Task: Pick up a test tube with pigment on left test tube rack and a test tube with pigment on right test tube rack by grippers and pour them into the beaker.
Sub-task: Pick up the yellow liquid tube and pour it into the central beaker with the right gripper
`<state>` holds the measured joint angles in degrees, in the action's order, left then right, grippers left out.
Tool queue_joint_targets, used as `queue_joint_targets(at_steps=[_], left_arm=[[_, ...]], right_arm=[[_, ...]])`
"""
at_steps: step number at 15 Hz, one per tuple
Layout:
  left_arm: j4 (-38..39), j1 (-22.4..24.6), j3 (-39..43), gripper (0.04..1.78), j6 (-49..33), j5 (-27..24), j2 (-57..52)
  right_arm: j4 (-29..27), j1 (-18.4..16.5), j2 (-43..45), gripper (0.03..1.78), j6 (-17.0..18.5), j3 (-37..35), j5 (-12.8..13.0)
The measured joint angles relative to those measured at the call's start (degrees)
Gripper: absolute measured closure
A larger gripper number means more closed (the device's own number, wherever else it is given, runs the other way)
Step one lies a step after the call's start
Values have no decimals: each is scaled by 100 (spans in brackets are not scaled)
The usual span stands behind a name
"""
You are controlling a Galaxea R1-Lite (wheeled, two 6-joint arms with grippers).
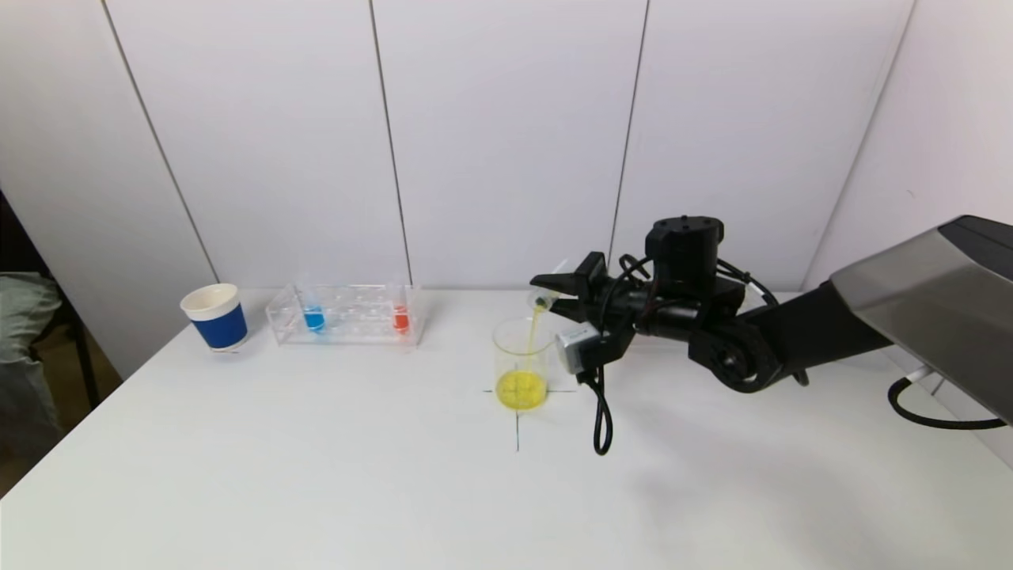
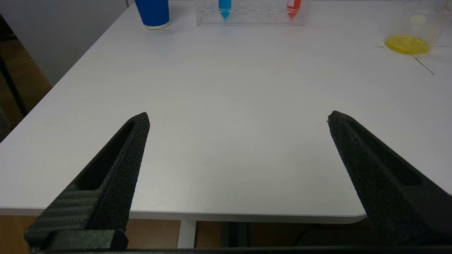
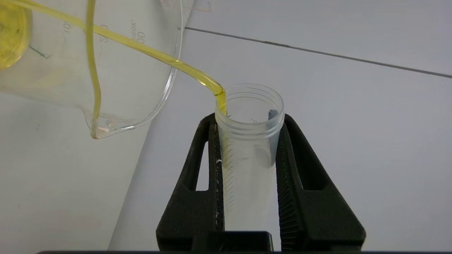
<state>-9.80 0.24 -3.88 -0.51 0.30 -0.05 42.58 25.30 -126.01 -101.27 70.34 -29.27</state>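
1. Pouring is underway: the right gripper point(image 3: 247, 141) is clamped on a test tube point(image 3: 249, 148), tipped over the beaker point(image 1: 522, 360) near the middle of the tabletop point(image 1: 316, 475), with a thin yellow stream point(image 3: 148, 51) running in.
2. Risk, I'd guess: the stream leaves the tube's mouth right at the beaker's lip, so a small wobble or a steeper tilt could send pigment onto the tabletop.
3. The beaker holds a shallow yellow pool; the tube looks nearly drained.
4. The rack point(image 1: 344, 317) by the far edge holds a blue tube point(image 1: 313, 317) and a red tube point(image 1: 400, 318); a blue cup point(image 1: 214, 317) sits beside it, contents hidden.
5. The left gripper point(image 2: 238, 120) hangs at the near edge, spread wide, holding nothing.
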Motion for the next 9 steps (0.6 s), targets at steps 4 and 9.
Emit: queue_joint_targets(at_steps=[4, 9], left_arm=[[0, 0, 0, 6, 2, 2, 0], [0, -2, 0, 6, -1, 2, 0]], right_arm=[[-323, 113, 71, 133, -249, 52, 221], [-621, 185, 149, 133, -592, 90, 358]])
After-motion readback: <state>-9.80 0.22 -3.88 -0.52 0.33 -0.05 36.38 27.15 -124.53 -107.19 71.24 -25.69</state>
